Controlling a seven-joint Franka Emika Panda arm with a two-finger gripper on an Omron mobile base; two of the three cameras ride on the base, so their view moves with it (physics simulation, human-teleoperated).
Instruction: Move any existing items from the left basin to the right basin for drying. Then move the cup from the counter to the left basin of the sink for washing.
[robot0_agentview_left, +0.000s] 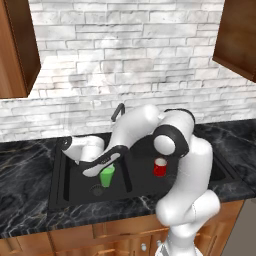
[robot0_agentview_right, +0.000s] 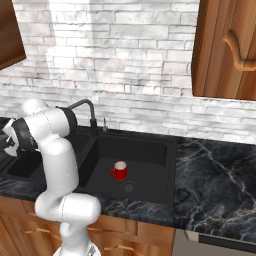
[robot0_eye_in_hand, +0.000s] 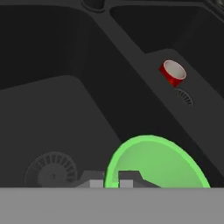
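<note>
The green cup (robot0_agentview_left: 107, 176) stands upright inside the left basin (robot0_agentview_left: 75, 187), beside its round drain (robot0_agentview_left: 97, 190). My gripper (robot0_agentview_left: 109, 168) is shut on the cup's rim from above. In the hand view the gripper (robot0_eye_in_hand: 111, 182) pinches the wall of the green cup (robot0_eye_in_hand: 153, 162), one finger inside and one outside. Whether the cup touches the basin floor I cannot tell. The red cup (robot0_agentview_left: 160, 167) with a white inside sits in the right basin (robot0_agentview_right: 145, 150), where the red cup (robot0_agentview_right: 119, 170) lies near the drain (robot0_agentview_right: 129, 186). Across the ridge (robot0_eye_in_hand: 131, 92) the red cup (robot0_eye_in_hand: 173, 73) shows again.
The curved black faucet (robot0_agentview_left: 118, 111) rises behind the sink, close to my forearm. Black marble counter (robot0_agentview_left: 25, 165) flanks the sink on both sides, wider on the right (robot0_agentview_right: 215, 170). Wooden cabinets (robot0_agentview_right: 225, 45) hang above, against a white brick wall.
</note>
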